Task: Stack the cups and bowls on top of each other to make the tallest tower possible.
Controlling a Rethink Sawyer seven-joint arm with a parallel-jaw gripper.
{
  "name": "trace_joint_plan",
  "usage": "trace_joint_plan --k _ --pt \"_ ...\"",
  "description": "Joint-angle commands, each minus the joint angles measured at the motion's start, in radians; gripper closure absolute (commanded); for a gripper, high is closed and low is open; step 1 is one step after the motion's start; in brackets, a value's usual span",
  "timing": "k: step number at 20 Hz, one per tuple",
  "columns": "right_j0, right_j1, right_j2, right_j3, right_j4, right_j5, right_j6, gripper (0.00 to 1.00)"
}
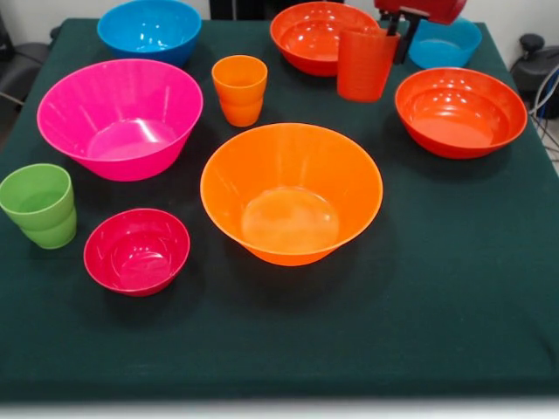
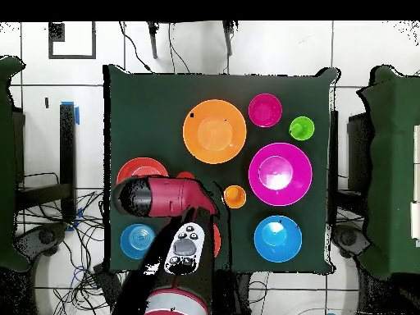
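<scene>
My gripper (image 1: 399,45) hangs at the far right, its black fingers astride the right wall of the red-orange cup (image 1: 365,63), shut on it. I cannot tell if the cup rests on the cloth. The widest orange bowl (image 1: 291,192) (image 2: 214,131) stands mid-table. The pink bowl (image 1: 120,118) (image 2: 280,173), orange cup (image 1: 239,89) (image 2: 235,196), light green cup (image 1: 39,205) (image 2: 302,128) and crimson bowl (image 1: 136,250) (image 2: 265,110) stand apart. Red-orange bowls stand behind the held cup (image 1: 319,35) and at the right (image 1: 460,111) (image 2: 141,170). Nothing is stacked.
A large blue bowl (image 1: 148,28) (image 2: 277,239) is at the far left corner and a small blue bowl (image 1: 445,42) (image 2: 137,240) is behind the gripper. In the overhead view my gripper covers most of the cup. The green cloth (image 1: 454,288) covers the table.
</scene>
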Motion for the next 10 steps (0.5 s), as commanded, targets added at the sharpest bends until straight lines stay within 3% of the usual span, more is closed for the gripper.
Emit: trace_joint_plan --k 1,4,10 --pt "-0.054 0.024 0.091 -0.196 0.024 0.151 0.068 1.0" --pt "-0.066 0.027 0.093 -0.248 0.018 0.222 0.055 1.0" --pt "-0.076 0.032 0.099 -0.294 0.005 0.267 0.052 1.0"
